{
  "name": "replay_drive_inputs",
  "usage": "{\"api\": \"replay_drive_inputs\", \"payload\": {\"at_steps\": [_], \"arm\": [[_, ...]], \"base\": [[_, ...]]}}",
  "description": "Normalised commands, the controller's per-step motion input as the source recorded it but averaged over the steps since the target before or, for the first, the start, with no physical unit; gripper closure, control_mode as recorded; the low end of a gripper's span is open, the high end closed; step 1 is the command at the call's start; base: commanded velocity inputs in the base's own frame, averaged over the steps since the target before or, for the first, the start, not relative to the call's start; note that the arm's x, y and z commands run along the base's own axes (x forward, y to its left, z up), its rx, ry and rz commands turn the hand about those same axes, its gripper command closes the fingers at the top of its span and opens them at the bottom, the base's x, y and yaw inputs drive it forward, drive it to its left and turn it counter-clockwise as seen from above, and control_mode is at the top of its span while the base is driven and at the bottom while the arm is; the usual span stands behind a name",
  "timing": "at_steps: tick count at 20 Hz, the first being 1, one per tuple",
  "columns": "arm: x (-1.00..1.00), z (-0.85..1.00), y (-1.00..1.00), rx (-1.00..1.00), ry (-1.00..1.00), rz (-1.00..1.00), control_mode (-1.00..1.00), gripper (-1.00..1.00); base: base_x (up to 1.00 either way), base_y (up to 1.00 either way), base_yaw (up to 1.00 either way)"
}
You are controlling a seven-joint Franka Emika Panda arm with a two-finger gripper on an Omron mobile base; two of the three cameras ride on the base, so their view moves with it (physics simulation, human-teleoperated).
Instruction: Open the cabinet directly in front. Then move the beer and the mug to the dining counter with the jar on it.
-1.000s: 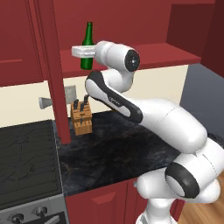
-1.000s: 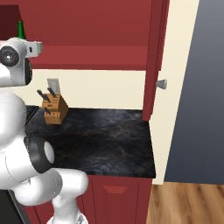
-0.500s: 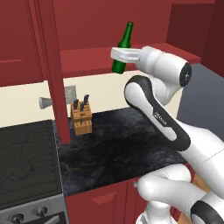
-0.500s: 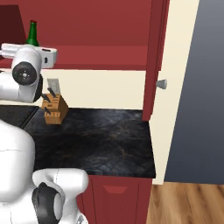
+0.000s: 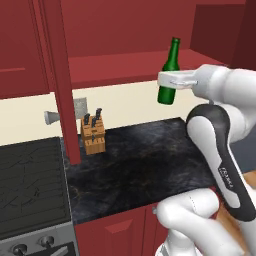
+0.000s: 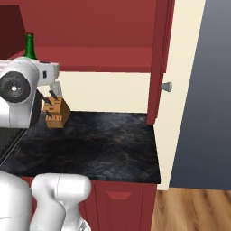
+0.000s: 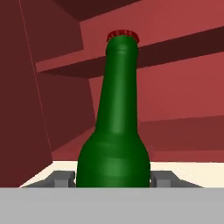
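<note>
The beer, slim dark-green glass with a long neck and red cap, was held slightly tilted, gripped by the claw

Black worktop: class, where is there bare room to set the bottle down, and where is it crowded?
The black worktop is bare from the knife block across to the open cabinet door at its right end, and along the front edge. It is crowded at the back left, where the knife block stands beside the other open door.
</note>
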Motion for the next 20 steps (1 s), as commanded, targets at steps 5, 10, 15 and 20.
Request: {"api": "replay_drive_inputs", "payload": {"at_steps": [5,10,15,20], "arm": [[-1.00,-0.40,-0.17,-0.09,-0.11,0.03,-1.00,1.00],[-1.00,-0.08,0.00,-0.09,-0.25,0.25,-1.00,1.00],[-0.40,-0.02,0.01,-0.04,-0.10,0.14,-1.00,1.00],[-0.27,-0.12,0.00,0.00,0.02,0.00,1.00,1.00]], "base": [[0.00,0.00,0.00],[0.00,0.00,0.00],[0.00,0.00,0.00],[-0.20,0.00,0.00]]}}
